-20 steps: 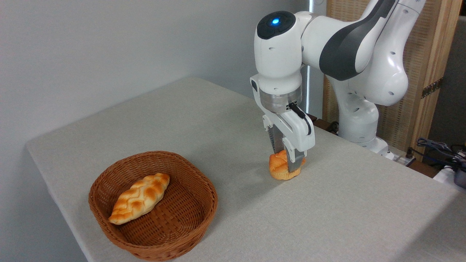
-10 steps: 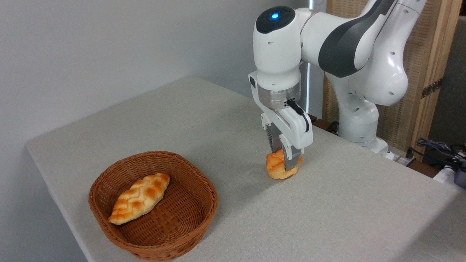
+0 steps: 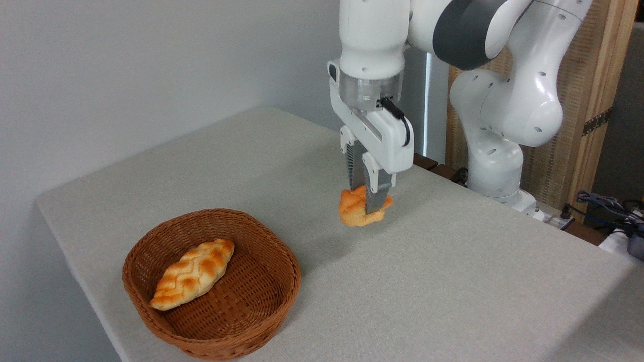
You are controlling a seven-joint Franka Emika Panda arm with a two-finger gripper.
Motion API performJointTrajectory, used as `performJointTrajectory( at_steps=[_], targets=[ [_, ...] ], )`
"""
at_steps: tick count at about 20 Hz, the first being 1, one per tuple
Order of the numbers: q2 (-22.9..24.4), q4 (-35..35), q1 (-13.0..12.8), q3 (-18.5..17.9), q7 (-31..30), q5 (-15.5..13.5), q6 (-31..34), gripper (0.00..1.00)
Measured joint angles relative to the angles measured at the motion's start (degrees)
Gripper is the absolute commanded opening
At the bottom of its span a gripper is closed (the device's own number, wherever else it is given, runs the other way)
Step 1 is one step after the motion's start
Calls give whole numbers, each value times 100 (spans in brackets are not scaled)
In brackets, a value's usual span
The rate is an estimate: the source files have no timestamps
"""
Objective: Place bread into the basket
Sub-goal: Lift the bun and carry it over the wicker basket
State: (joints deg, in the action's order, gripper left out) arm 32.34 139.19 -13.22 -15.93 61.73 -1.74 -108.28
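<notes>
The bread (image 3: 356, 210), a small orange-golden bun with a swirled top, hangs in the air above the grey table (image 3: 453, 281), pinched between my two fingers. My gripper (image 3: 366, 201) is shut on it and points straight down. The brown wicker basket (image 3: 271, 294) sits at the table's front left, well to the left of and below the bun. Part of the bun is hidden behind the nearer finger.
A long braided golden-and-cream loaf (image 3: 193, 272) lies in the basket's left half. The table's left edge runs just past the basket. My white arm's base (image 3: 495, 151) stands at the back right, with cables (image 3: 609, 206) beyond it.
The gripper has risen and shifted left with the bun held in it. The bun, on the table a second ago, now hangs clear of the surface.
</notes>
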Motion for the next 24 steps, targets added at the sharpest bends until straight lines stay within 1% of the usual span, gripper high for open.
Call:
performJointTrajectory(
  at_steps=[4, 6, 8, 9, 11, 13, 15, 18, 19, 20, 24],
  targets=[
    [-124, -400, -25, -3, -56, -223, 15, 55],
    [-299, -609, -110, -4, -301, -330, 21, 55],
    [-591, -913, -272, -3, -663, -361, 20, 55],
    [-780, -1102, -360, -3, -874, -374, 21, 55],
    [-1206, -1500, -472, -1, -1297, -556, 19, 55],
    [-1650, -1904, -504, 0, -1532, -753, 18, 55],
    [-2062, -2271, -504, -6, -1724, -866, 18, 55],
    [-2619, -2708, -504, -12, -2078, -909, 18, 55],
    [-2801, -2854, -503, -12, -2165, -911, 18, 56],
    [-2993, -3017, -502, -13, -2231, -914, 18, 60],
    [-3764, -3823, -469, -36, -2539, -915, 17, 59]
  ],
)
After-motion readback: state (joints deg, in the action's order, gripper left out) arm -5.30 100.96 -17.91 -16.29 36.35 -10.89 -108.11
